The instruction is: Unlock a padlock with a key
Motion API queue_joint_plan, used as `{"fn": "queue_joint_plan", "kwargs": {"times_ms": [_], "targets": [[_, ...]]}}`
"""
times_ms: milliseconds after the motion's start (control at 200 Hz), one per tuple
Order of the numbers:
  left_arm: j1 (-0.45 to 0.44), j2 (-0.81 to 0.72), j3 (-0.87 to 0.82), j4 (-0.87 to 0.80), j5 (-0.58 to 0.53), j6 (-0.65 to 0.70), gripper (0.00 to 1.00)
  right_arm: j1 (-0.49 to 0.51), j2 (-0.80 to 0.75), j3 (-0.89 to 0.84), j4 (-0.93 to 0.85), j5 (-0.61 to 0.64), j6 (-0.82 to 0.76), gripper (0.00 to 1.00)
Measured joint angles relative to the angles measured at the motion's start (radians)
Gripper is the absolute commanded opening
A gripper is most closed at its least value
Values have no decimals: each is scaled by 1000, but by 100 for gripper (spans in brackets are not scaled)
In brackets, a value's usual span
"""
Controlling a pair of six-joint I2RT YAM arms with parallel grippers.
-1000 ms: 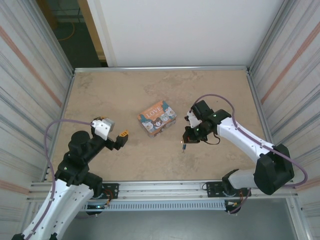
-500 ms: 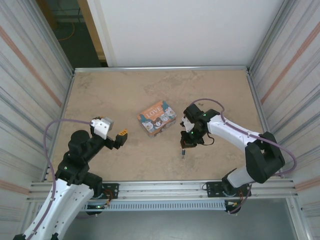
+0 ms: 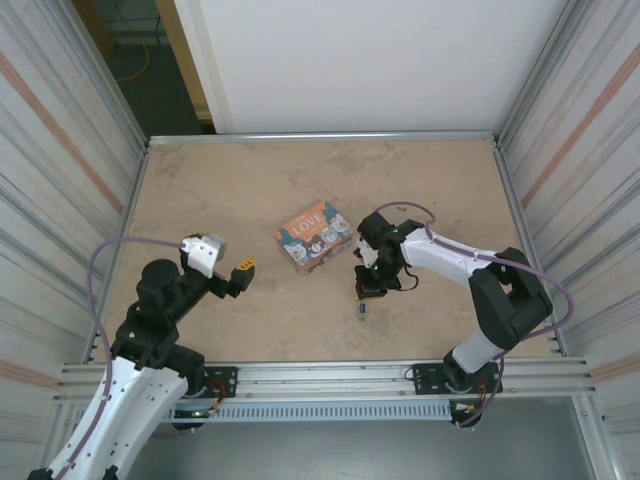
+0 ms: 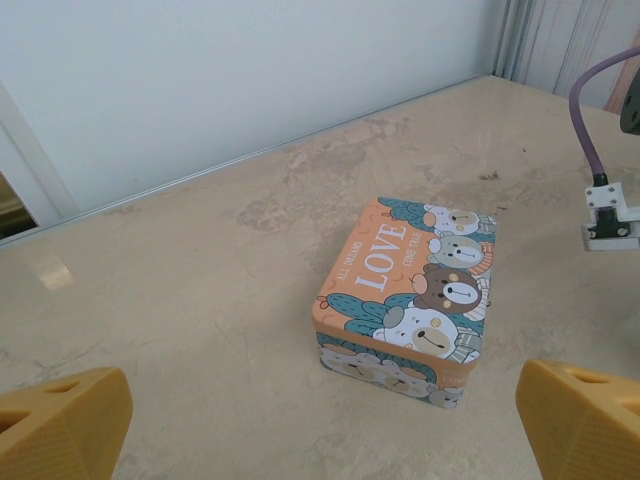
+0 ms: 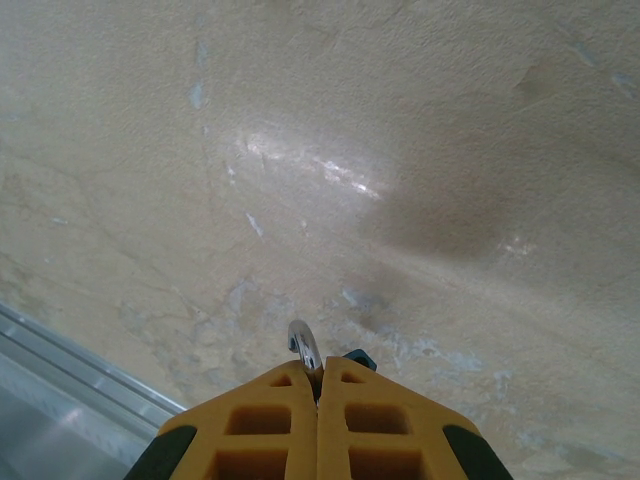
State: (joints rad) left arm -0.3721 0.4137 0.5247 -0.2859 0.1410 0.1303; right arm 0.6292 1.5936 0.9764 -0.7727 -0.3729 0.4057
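Table (image 3: 220,190): beige, mottled surface with a metal rail along its near edge. Right arm (image 3: 450,262): reaches in from the right toward the table's middle. Left arm (image 3: 160,300): stands over the near left part, well apart from the tin (image 3: 313,236). Tin: orange, lettered "LOVE", lid on, resting flat near the centre. Left gripper (image 3: 243,268): fingers (image 4: 60,420) spread wide, nothing between them. Right gripper (image 5: 318,385): just right of the tin and nearer the rail, fingers pressed together, pinching the padlock (image 5: 303,345) by its silver shackle. A teal corner shows beside the shackle. Contact between padlock and table cannot be determined.
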Motion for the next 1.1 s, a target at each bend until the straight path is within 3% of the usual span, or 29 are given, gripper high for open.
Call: {"fn": "queue_joint_plan", "kwargs": {"times_ms": [942, 1102], "targets": [[12, 14, 0, 0, 16, -3, 99, 19, 136, 27, 73, 13, 0, 0], [12, 14, 0, 0, 16, -3, 99, 21, 138, 28, 73, 14, 0, 4]]}}
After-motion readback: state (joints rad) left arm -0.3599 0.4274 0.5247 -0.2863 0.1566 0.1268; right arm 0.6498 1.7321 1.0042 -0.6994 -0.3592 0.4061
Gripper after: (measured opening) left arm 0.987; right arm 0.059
